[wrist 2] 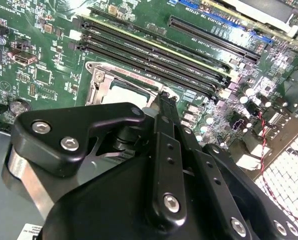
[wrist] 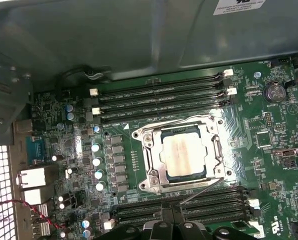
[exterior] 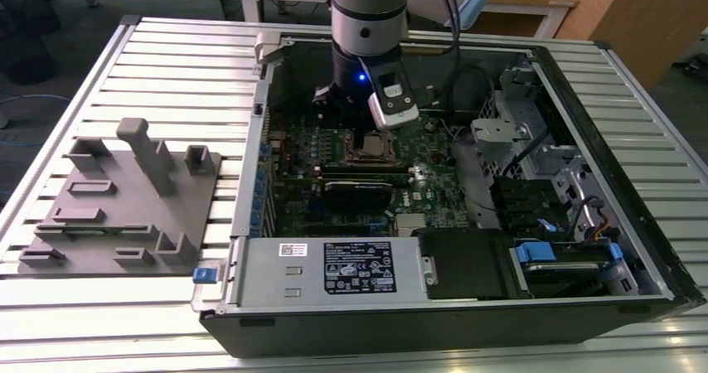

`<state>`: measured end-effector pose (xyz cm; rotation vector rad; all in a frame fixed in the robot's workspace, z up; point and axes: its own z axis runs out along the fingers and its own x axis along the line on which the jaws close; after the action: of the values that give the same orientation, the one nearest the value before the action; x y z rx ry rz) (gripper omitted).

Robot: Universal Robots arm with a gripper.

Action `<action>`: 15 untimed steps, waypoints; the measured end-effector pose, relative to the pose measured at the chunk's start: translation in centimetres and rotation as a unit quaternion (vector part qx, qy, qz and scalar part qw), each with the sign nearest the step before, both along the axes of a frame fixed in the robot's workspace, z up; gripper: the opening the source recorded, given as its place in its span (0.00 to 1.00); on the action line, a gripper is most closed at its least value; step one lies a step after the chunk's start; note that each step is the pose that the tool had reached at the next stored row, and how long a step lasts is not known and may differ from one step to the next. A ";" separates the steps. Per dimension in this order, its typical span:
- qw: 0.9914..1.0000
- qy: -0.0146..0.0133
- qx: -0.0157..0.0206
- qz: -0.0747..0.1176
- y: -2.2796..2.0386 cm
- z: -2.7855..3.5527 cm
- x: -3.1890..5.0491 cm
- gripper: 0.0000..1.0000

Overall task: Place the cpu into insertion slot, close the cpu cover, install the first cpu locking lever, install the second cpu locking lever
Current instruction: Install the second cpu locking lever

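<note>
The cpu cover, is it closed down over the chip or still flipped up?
Closed. In the first wrist view the cpu cover lies flat around the cpu, whose silver top shows through its window, seated in the insertion slot.

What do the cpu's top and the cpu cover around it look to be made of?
The cpu has a dull grey metal top, matte with faint smudges. The cpu cover looks like thin stamped steel, bright silver with shiny highlights along its frame. Both are judged by sheen only.
</note>
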<state>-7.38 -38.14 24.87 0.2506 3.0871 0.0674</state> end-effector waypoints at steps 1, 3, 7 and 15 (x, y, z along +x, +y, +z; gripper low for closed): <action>1.000 0.000 0.000 0.000 0.00 0.00 0.00 0.11; 1.000 0.000 0.000 0.000 0.00 0.00 0.00 0.11; 1.000 0.000 0.000 0.000 0.00 -0.28 0.00 0.11; 1.000 0.000 0.000 0.000 0.00 -0.77 0.00 0.11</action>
<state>-7.38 -38.14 24.10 0.2501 3.0871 0.0669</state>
